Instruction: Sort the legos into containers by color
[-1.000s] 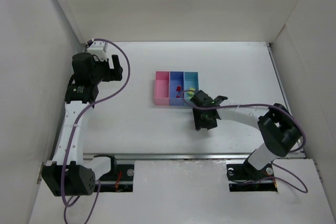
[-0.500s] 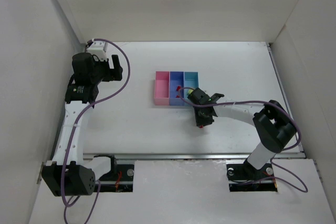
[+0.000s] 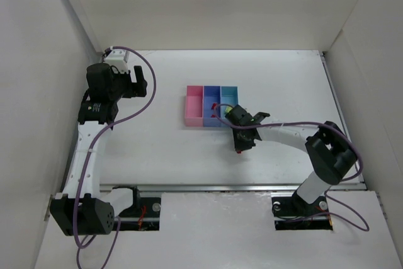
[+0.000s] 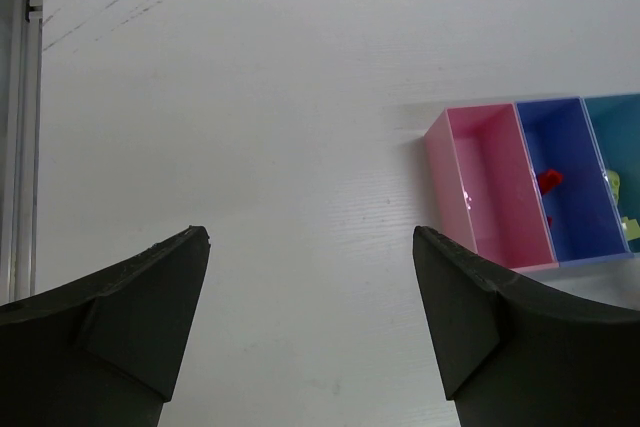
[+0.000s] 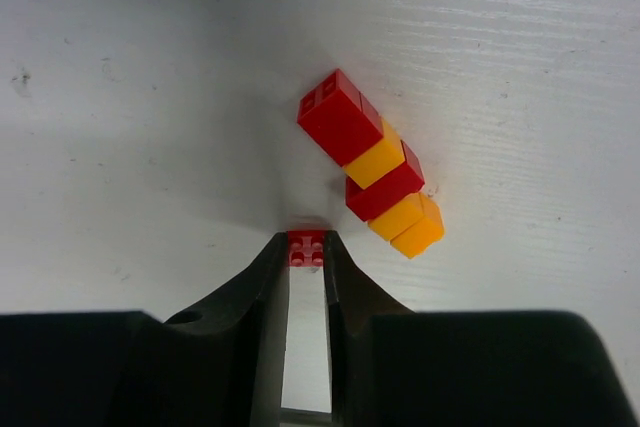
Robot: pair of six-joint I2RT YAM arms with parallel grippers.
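Right gripper [image 5: 306, 259] pinching a small red brick [image 5: 306, 245] on the white table [image 5: 130, 97], red-and-orange brick stack [image 5: 372, 167] just beside, left gripper [image 4: 310, 237] with jaws wide, three joined bins [image 4: 490, 177] ahead of it.

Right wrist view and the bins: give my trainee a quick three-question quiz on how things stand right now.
1. True or false: the right arm's jaws are shut on a small red plastic brick.
2. The red-and-orange stack of plastic bricks lies: A) in the pink bin; B) on the white table, just beyond the jaw tips; C) between the left arm's jaws.
3. Fill in: in the left wrist view, a loose red brick sits in the ___ middle open-topped plastic bin.
Key: 1 true; 2 B; 3 blue.
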